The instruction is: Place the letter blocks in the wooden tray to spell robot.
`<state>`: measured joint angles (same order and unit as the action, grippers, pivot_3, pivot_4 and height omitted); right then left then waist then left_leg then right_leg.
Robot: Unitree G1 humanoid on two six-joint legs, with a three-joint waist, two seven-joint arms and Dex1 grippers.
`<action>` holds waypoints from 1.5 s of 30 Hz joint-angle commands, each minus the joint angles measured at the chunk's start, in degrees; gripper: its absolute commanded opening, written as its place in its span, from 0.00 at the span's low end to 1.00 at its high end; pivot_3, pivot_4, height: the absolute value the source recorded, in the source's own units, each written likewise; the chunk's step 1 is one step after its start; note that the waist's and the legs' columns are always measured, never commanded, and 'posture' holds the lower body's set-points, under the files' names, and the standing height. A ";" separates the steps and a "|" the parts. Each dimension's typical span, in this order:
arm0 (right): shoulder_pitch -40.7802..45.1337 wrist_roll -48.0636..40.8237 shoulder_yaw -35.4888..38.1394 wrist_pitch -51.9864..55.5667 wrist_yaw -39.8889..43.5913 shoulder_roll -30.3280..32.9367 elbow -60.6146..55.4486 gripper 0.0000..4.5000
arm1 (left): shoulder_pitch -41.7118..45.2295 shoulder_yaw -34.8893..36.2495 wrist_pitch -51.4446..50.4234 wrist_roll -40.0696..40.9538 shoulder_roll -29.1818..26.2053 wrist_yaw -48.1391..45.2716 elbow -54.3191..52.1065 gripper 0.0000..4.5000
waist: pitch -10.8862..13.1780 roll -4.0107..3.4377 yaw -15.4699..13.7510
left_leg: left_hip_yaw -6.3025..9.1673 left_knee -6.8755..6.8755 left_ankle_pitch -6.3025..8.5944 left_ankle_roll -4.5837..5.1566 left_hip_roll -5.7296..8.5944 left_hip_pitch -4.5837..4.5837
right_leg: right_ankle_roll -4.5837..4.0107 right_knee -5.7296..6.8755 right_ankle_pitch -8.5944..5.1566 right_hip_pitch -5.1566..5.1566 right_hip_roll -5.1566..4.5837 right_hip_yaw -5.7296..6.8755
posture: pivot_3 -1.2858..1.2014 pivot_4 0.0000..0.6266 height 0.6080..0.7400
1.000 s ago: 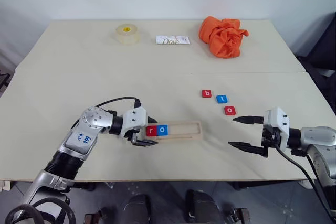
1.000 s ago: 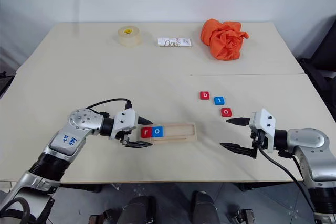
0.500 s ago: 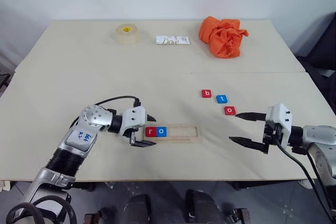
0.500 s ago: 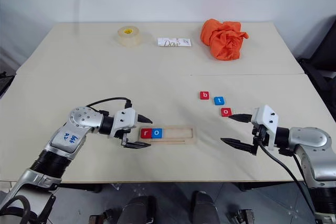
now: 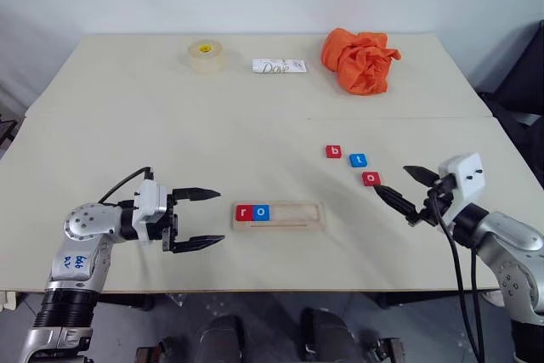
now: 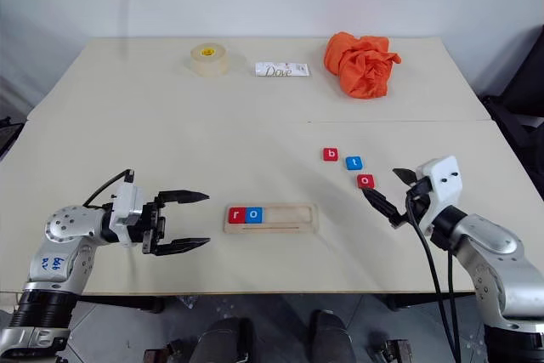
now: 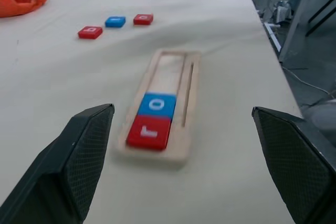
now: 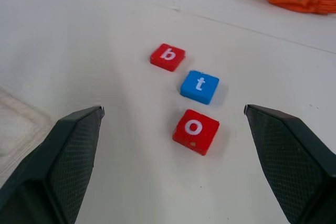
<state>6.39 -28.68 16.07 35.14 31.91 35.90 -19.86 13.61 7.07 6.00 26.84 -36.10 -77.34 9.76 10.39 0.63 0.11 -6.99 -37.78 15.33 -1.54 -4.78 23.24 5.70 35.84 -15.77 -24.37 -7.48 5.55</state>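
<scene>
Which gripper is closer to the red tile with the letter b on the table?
The right. The right gripper is open just beyond the loose tiles, with the red o tile between it and the red b tile. The left gripper is open past the wooden tray, farther off.

The tray (image 5: 279,215) lies low in the middle of the frame on the table (image 5: 170,125). In its left end sit the r block (image 5: 244,212) and, touching it on the right, an o block (image 5: 261,212); the rest of the groove is bare. Up and to the right, three loose blocks run in a slanting line: b (image 5: 334,151), then t (image 5: 359,160), then the second o (image 5: 371,178) lowest and rightmost. Along the far edge stand a tape roll (image 5: 206,54) at left, a white tube (image 5: 279,65) in the middle and a crumpled cloth (image 5: 360,59) at right
</scene>
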 commanded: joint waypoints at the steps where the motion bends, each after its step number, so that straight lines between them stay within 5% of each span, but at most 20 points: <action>1: 1.04 0.68 -1.33 2.46 -3.32 -0.44 -3.76 1.00 | 0.88 1.95 5.76 0.98 0.43 -3.17 4.63 0.99 | 0.00 0.00 -0.01 | 0.03 0.01 0.00 0.00 -0.01 0.03 | -0.02 0.00 -0.01 -0.01 0.01 0.02 | 0.52 0.24 1.00; 18: 3.54 -1.19 -3.16 4.85 -4.49 -1.95 -3.85 1.00 | 4.31 2.28 9.35 1.95 1.78 -5.73 8.41 0.99 | -0.01 0.02 0.16 | -0.01 0.13 0.03 0.06 -0.01 0.05 | -0.03 -0.03 -0.02 -0.06 0.02 0.04 | 0.52 0.24 1.00; 31: 27.07 7.80 -14.11 8.72 -20.12 -19.00 13.31 1.00 | 4.25 2.04 8.08 1.95 1.47 -4.39 5.58 0.99 | -0.01 0.03 1.53 | -0.04 0.20 0.01 0.04 -0.03 0.10 | -0.06 0.01 -0.04 -0.15 0.02 0.05 | 0.52 0.24 1.00; 45: 32.40 17.16 -16.24 0.11 -24.13 -25.37 27.54 1.00 | -0.34 3.25 6.26 2.47 1.08 -1.47 -0.70 0.99 | -0.01 0.02 1.70 | -0.10 0.52 -0.01 0.00 -0.03 0.09 | -0.06 0.00 -0.04 -0.19 0.06 0.05 | 0.52 0.24 1.00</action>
<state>38.04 -12.23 0.12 36.90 7.76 10.81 8.63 13.84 9.09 12.31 27.79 -34.55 -79.28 11.50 10.37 0.65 1.81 -7.10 -37.25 15.32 -1.54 -4.81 23.34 5.64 35.84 -15.80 -24.56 -7.42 5.60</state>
